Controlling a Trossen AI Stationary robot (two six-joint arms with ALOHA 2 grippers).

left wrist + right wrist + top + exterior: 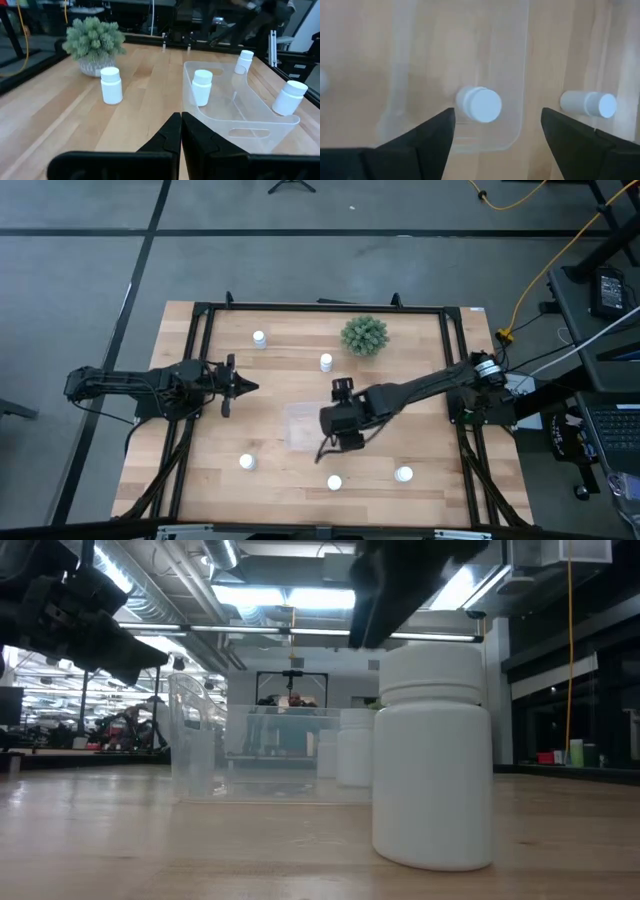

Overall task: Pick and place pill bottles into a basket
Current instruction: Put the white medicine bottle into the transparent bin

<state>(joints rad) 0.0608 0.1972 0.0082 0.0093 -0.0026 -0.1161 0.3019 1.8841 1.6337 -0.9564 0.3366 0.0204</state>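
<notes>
The clear basket (298, 420) lies at mid-table. One white pill bottle (479, 104) stands on its base inside it, near a rounded corner, and also shows in the left wrist view (202, 87). My right gripper (497, 131) hangs open above that bottle, one finger to each side, touching nothing; in the high view it (322, 425) covers the basket's right part. More pill bottles stand upright on the table: two toward the far edge (259, 338) (326, 361) and three toward the near edge (247, 462) (334, 482) (403, 474). My left gripper (180, 131) waits shut at the table's left.
A green spiky plant (364, 335) in a small pot stands toward the table's far edge, right of the middle. A black frame (320, 307) runs around the tabletop. One bottle (432, 755) stands close before the low camera, with the basket (270, 755) behind it.
</notes>
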